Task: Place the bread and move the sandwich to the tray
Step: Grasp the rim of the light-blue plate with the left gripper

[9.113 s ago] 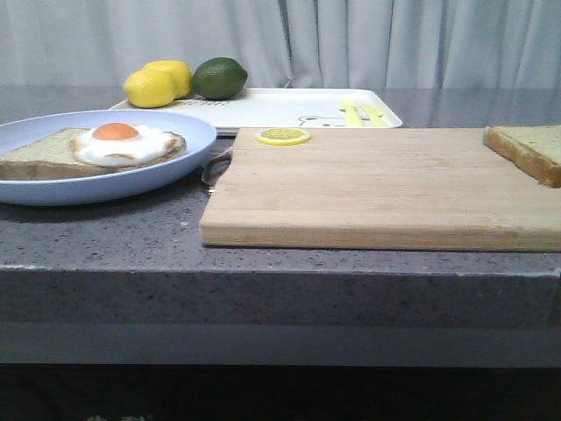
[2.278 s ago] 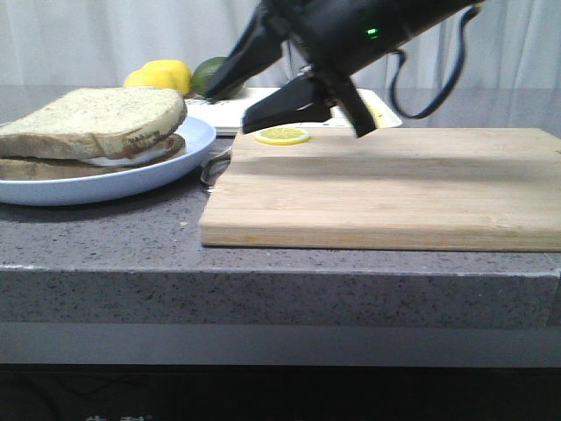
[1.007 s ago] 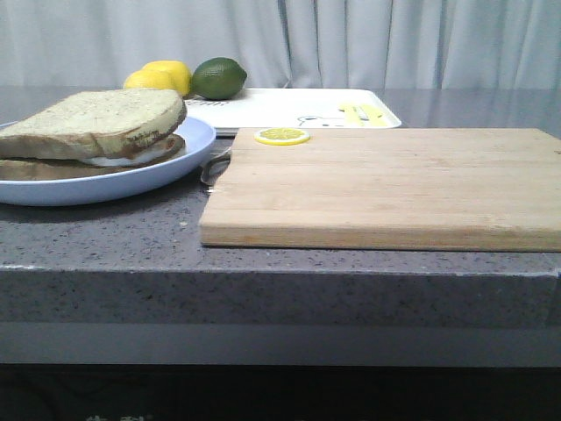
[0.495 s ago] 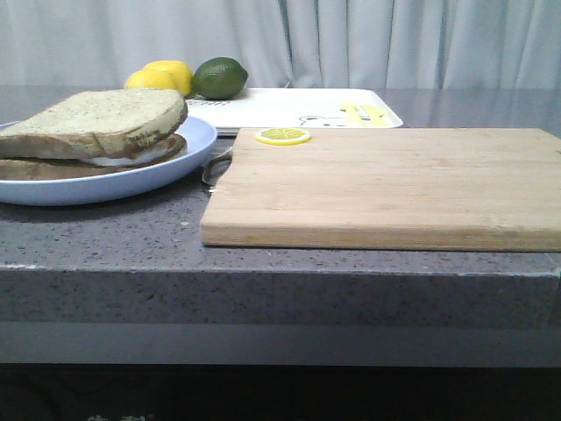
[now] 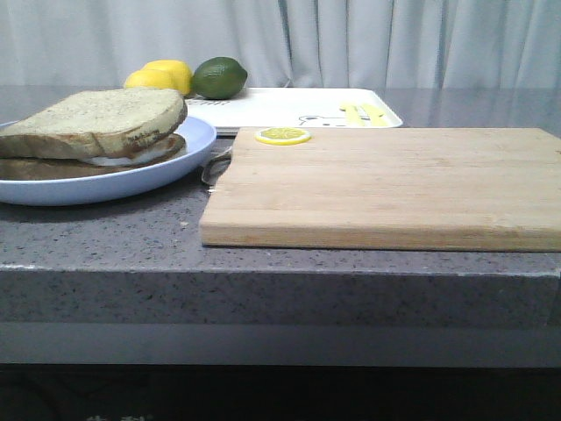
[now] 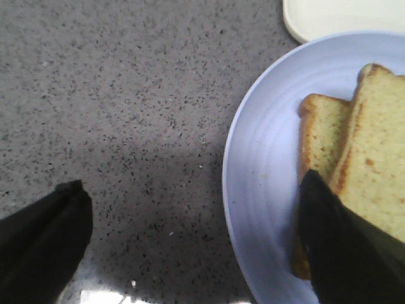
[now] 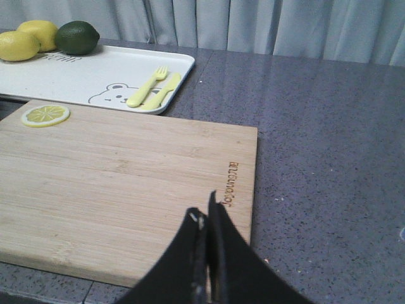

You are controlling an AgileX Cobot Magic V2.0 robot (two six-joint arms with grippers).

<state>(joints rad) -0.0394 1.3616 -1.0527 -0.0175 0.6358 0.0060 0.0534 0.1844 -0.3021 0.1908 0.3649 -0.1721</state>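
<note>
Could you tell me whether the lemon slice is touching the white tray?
Apart. The right wrist view shows the lemon slice lying on the wooden board, bare wood separating it from the tray.

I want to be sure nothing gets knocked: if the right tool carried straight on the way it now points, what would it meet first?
Most likely the wooden board: the shut right tool hangs above its near right part, pointing over it. Depth is unclear, so it may clear the board and head on toward the tray.

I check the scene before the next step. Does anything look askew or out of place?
Only small things. The top bread sits slanted on the sandwich, its right edge overhanging. A lemon slice lies alone on the board corner. Nothing spilled or damaged.
</note>
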